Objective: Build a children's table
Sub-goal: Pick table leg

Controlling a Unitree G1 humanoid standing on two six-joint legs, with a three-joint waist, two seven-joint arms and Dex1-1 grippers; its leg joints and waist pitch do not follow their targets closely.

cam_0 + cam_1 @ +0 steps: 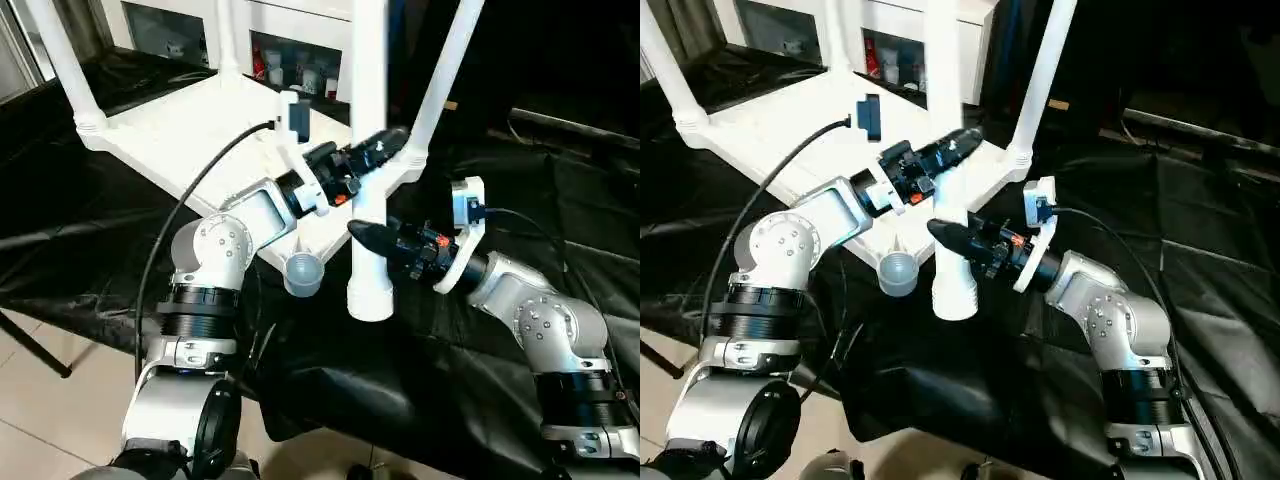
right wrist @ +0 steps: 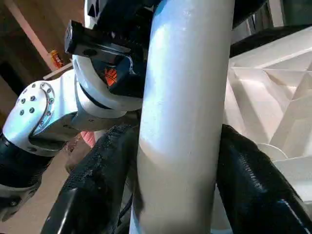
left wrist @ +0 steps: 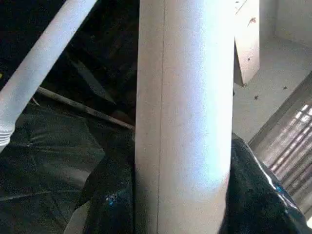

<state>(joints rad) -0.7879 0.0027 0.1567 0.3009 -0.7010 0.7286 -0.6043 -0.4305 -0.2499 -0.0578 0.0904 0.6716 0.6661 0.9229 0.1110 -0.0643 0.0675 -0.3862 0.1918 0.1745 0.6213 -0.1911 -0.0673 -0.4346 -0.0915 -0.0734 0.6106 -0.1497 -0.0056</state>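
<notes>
The robot's two silver forearms rise from the near edge of the head view, the left elbow at about 7 o'clock and the right at about 4 o'clock, both angling inward toward the centre. Between them a loose white tubular leg (image 1: 370,150) stands nearly upright, its flared lower end hanging just above the black cloth (image 1: 420,400) that covers the work surface.

The left gripper (image 1: 385,145) reaches in from 9 o'clock, wrist bent so the black fingers point toward 2 o'clock, and sits against the leg higher up. In its wrist view the leg fills the space between the dark fingers (image 3: 112,200), which press both sides of the tube: it is clamped on the leg.

The right gripper (image 1: 365,235) comes in from 3 o'clock, lower on the same leg, fingers pointing toward 9 o'clock. Its wrist view shows the tube seated between the two black pads (image 2: 253,180), in contact on either side, so this hand also grips the leg.

Behind the grippers, toward 12 o'clock, the white tabletop (image 1: 190,130) lies upside down on the cloth with three legs already standing in its corner sockets. Its near corner socket (image 1: 303,272), at about 10 o'clock from the held leg's lower end, is open and just beside it.
</notes>
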